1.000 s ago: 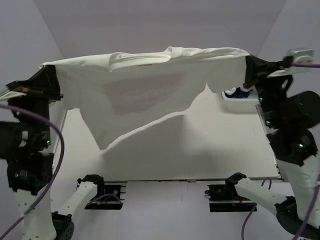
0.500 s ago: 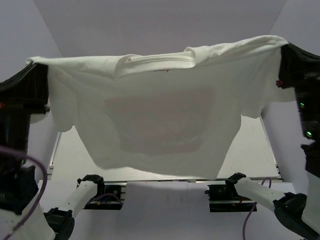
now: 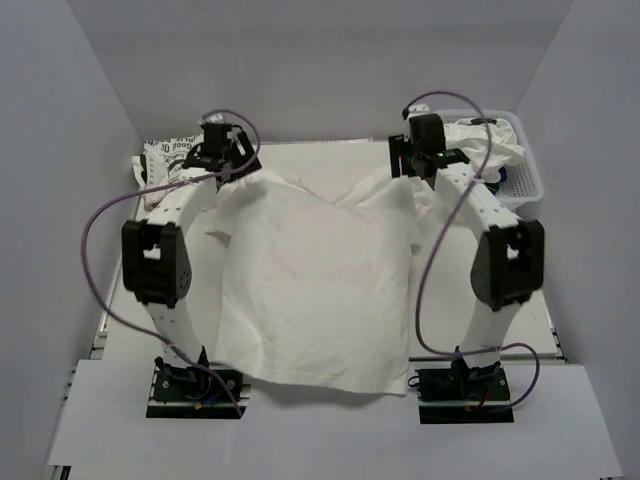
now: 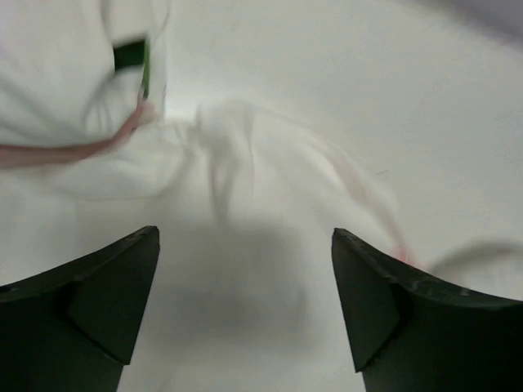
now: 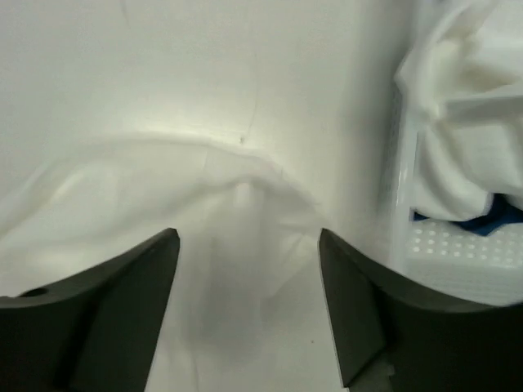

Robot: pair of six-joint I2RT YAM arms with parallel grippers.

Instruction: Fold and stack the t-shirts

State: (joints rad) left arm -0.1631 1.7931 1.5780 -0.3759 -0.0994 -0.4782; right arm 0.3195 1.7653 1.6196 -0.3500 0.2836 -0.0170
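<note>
Change since the earlier pictures: one second ago the white t-shirt [image 3: 315, 290] hung stretched in the air between both raised arms, filling the overhead view. It is now falling, spread out, onto the counter [image 3: 310, 170] between the two arms. Its hem overhangs the near edge. Its two shoulder corners reach toward the far side, and the neckline forms a shallow dip between them. Both arms have come down and are extended forward, one over each shoulder corner.

Left pincer [image 4: 245, 237]: fingers wide apart with nothing held between them; cloth lies directly below. The left wrist view is blurred, so contact with the cloth cannot be confirmed.

Right pincer [image 5: 248, 233]: fingers likewise spread and holding nothing, poised over a raised fold of the shirt's shoulder.

Count:
- Arms: two. Pincers: two, both released.
- T-shirts spread out: one.
- Shirt with black lettering [image 3: 165, 155]: one, bunched at the far left corner of the counter, just beside the left arm.
- Lattice basket [image 3: 528, 180]: one, at the far right, just beyond the right arm.
- Basket contents: a heap of white cloth [image 3: 490, 140], number of garments not determinable, and one navy piece [image 5: 490, 220] showing beneath it.
</note>
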